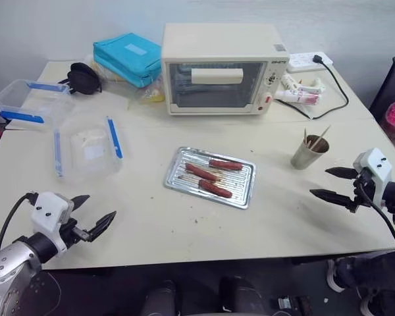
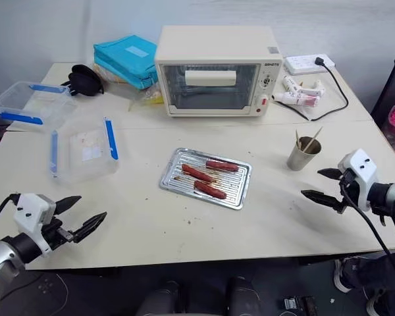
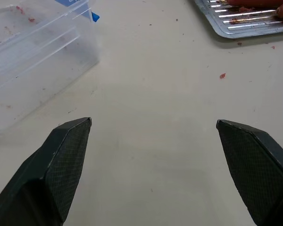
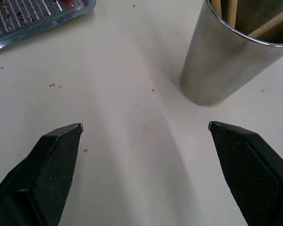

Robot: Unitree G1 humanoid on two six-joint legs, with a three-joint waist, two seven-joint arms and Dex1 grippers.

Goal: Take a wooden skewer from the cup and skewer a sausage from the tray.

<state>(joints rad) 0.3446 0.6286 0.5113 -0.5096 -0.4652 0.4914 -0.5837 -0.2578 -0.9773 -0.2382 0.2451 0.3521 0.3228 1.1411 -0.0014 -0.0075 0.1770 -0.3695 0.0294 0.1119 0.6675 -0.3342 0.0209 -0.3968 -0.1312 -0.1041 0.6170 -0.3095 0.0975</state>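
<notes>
The wooden skewers (image 1: 318, 139) stand nearly upright in the cup (image 1: 309, 153), tips leaning out past its rim, so the pull is upward along their length. The cup stands well to the right of the tray (image 1: 210, 176), and the right gripper (image 1: 334, 184) hovers just beside the cup on its near right side, fingers spread wide and empty; it is plainly the nearer arm. Three sausages (image 1: 214, 188) lie across the tray's ridges. The left gripper (image 1: 91, 217), also spread and empty, hangs near the table's front edge, well left of the tray. Nothing blocks the way; the toaster oven (image 1: 222, 68) stands behind the tray.
</notes>
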